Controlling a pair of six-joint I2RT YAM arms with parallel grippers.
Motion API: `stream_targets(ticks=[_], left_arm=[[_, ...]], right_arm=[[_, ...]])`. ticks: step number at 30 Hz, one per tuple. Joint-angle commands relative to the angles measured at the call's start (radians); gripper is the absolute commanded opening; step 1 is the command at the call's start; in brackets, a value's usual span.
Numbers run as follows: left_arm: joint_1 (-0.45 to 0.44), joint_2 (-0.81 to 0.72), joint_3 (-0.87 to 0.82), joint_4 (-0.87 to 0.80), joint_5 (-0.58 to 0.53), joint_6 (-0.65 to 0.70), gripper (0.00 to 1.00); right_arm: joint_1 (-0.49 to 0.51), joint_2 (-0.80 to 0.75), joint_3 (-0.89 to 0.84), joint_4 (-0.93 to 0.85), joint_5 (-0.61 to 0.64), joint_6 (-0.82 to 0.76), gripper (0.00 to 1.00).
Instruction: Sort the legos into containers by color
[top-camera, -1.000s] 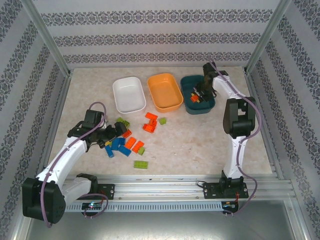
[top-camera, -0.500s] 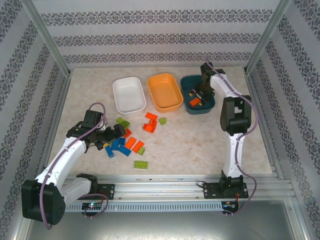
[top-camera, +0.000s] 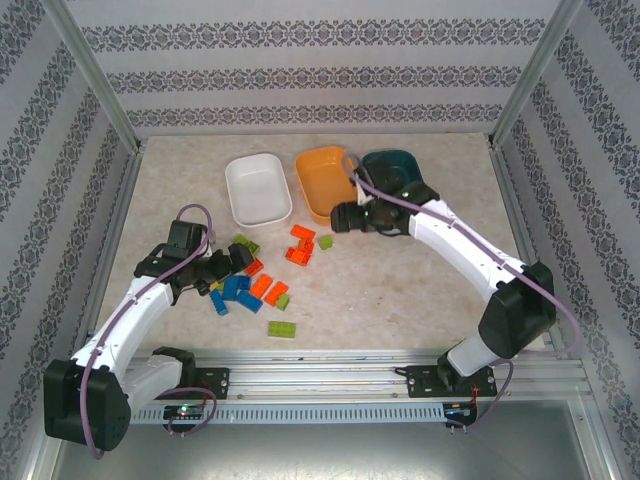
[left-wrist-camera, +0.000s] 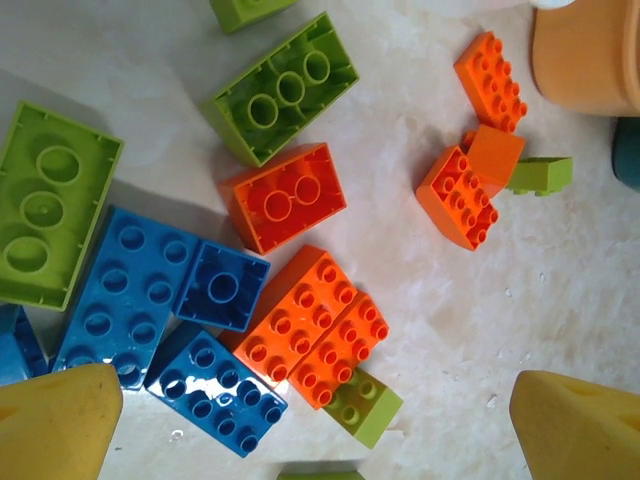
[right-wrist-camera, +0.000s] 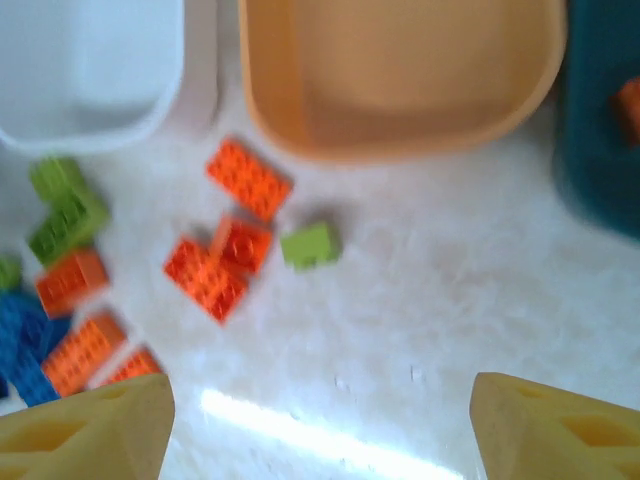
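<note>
Sorting looks barely begun. The white dish (top-camera: 240, 176) and orange dish (top-camera: 322, 180) appear empty; the dark teal dish (top-camera: 395, 162) holds a blurred orange piece (right-wrist-camera: 628, 100). The legos (top-camera: 250, 285) lie scattered left of centre, in front of the dishes. One lime green brick (top-camera: 281, 329) sits apart, nearest the arms — studs up, long axis left to right. The left gripper (top-camera: 228, 266) hovers over the pile, the right gripper (top-camera: 340, 216) beside the orange dish — both jaws wide, holding nothing.
</note>
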Motion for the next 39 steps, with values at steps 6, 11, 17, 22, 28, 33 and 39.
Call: stream_targets(ticks=[6,11,17,22,28,33,39], left_arm=[[0.006,-0.007,0.001,0.051,0.028,-0.014,1.00],[0.006,-0.041,-0.002,0.007,0.018,0.003,1.00],[0.007,-0.060,0.017,-0.063,-0.005,0.048,1.00],[0.009,-0.072,0.032,-0.113,-0.022,0.081,1.00],[0.009,-0.074,0.026,-0.128,-0.033,0.092,1.00],[0.010,-0.073,0.025,-0.132,-0.039,0.095,1.00],[0.010,-0.068,0.024,-0.132,-0.040,0.095,1.00]], right_arm=[[0.091,0.093,-0.123,0.050,0.049,-0.062,0.84],[0.092,0.201,-0.067,0.074,0.032,-0.064,0.84],[0.093,0.317,0.028,0.083,0.010,-0.071,0.82],[0.088,0.395,0.111,0.067,0.010,-0.090,0.80],[0.081,0.469,0.190,0.047,0.005,-0.100,0.74],[0.076,0.509,0.238,0.035,0.004,-0.097,0.67],[0.070,0.536,0.263,0.023,0.004,-0.091,0.59]])
